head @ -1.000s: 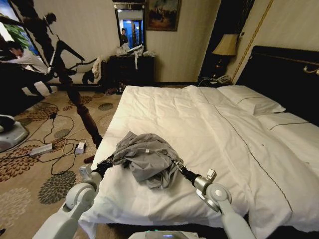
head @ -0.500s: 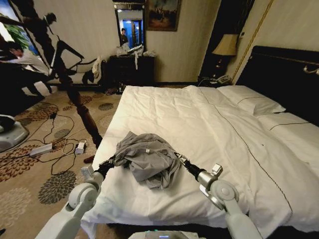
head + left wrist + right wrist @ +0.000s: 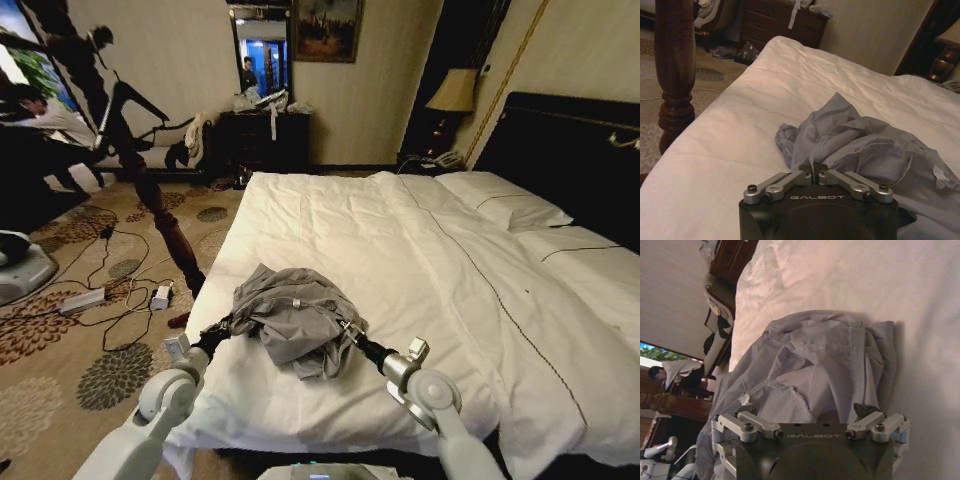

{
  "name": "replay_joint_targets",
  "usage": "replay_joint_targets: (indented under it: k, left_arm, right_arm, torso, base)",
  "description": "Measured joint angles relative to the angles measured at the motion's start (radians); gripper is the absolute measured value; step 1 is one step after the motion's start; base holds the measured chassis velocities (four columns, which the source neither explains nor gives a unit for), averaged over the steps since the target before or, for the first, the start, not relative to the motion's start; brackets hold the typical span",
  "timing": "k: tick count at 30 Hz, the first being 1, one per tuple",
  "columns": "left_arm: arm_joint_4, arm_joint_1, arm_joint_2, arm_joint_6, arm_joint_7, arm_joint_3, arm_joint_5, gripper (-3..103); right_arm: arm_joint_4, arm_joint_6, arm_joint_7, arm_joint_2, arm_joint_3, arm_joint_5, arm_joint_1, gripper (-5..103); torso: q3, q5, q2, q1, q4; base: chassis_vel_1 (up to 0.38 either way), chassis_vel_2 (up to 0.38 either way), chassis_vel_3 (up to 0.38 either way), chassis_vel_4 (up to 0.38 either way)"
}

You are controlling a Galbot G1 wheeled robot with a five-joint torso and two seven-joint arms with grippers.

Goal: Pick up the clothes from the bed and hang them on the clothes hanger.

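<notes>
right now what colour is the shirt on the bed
Light grey shirt, plain, clearest in the head view.

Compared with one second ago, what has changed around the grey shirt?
The right hand pulled back from its reach half a second ago, toward the robot's left, and stays open at the grey shirt. The left hand stayed shut on its other edge. The shirt still lies bunched on the bed.
</notes>
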Motion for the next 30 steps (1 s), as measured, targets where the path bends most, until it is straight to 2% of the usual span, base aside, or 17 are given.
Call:
replay_joint_targets:
  k: [16,30]
  left_arm:
    - [-0.001,-0.003,-0.003,-0.001,0.000,0.010,0.001,0]
    - [-0.001,0.004,-0.004,-0.002,0.001,0.008,0.002,0]
  right_arm:
    - [-0.033,0.005,-0.007,-0.008,0.025,-0.014,0.009,100]
    - [-0.088,-0.001,-0.002,0.006,-0.017,-0.021,0.037,100]
  torso:
    - [0.000,0.0000,0.000,0.000,0.0000]
    - [0.000,0.0001,0.000,0.000,0.0000]
  base:
    - [0.000,0.000,0.000,0.000]
    - [0.000,0.000,0.000,0.000]
